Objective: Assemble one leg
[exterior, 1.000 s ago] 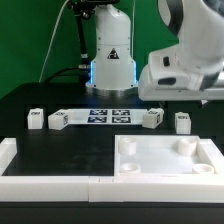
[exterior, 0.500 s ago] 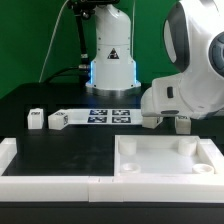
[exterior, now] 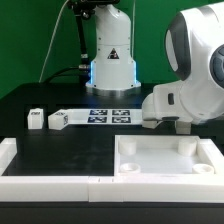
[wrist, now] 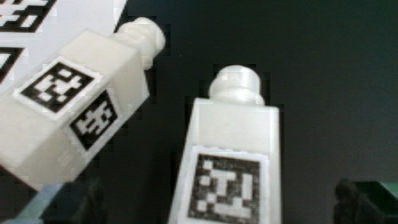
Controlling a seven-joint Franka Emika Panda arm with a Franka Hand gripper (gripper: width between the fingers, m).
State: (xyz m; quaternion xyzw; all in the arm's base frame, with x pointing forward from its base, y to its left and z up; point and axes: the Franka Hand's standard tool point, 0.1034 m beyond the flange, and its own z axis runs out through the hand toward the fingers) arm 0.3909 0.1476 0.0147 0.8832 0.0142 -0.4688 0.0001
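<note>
In the wrist view a white leg [wrist: 231,150] with a black-and-white tag and a round peg end lies on the black table between my two dark fingertips [wrist: 64,203]. The gripper [wrist: 221,205] is open, with the jaws clear of the leg on both sides. A second leg [wrist: 80,95], with two tags showing, lies close beside it. In the exterior view the arm's white hand [exterior: 170,103] is low over the right-hand legs and hides their upper parts. Two more legs [exterior: 35,119] [exterior: 58,119] lie at the exterior view's left.
The marker board [exterior: 110,115] lies in front of the robot base. The large white tray-like part with round sockets [exterior: 128,160] sits at the front right. A white L-shaped rail [exterior: 40,182] runs along the front left.
The arm has come down and forward over the two right-hand legs, which showed plainly a second ago and are now partly covered by the hand.
</note>
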